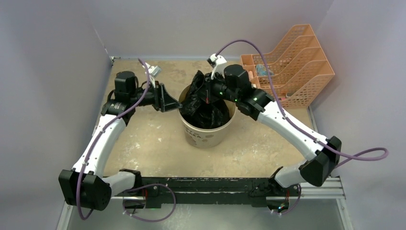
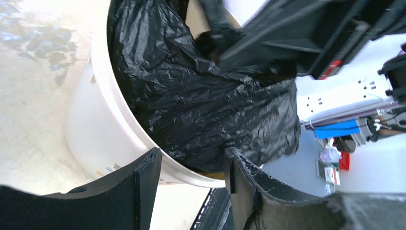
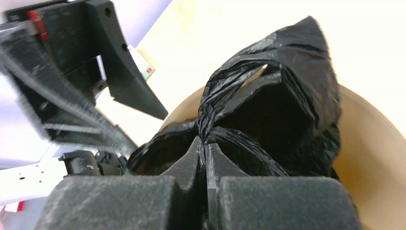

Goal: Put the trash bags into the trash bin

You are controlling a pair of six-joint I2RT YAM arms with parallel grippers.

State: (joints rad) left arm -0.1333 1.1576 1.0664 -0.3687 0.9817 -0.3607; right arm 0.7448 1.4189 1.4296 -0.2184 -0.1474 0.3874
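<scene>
Right wrist view: bag pinched, a peak above the bin left to press down

Our right gripper (image 3: 206,155) has its fingers (image 3: 184,165) pressed together on a twisted strand of the black bag (image 3: 292,105). The strand runs from the tips toward 12 o'clock in that view, then spreads into a hollow fold of film. Beyond it, from 3 to 5 o'clock, curves the beige inner wall of the bin (image 3: 378,167).

Our left gripper (image 2: 191,167) has its fingers spread and pinches nothing. The bin's pale rim crosses the gap just past the tips, and the crinkled film lies beyond at 12 to 1 o'clock in the left wrist view. We cannot tell whether either finger touches the rim.

From above, the bin stands near the middle of the table (image 1: 143,139), with an orange file rack (image 1: 292,67) well apart at 2 o'clock. The left gripper sits at the bin's 10 o'clock rim, the right one over its 1 o'clock side. Most of the bag is inside the bin, but a bunched peak stands above the mouth on the 12 o'clock side, its long axis roughly upright.

We judge the right arm the nearer one, since it holds the bag. The coming move turns on pushing straight down along that axis, with the left gripper placed to steady the bin.
</scene>
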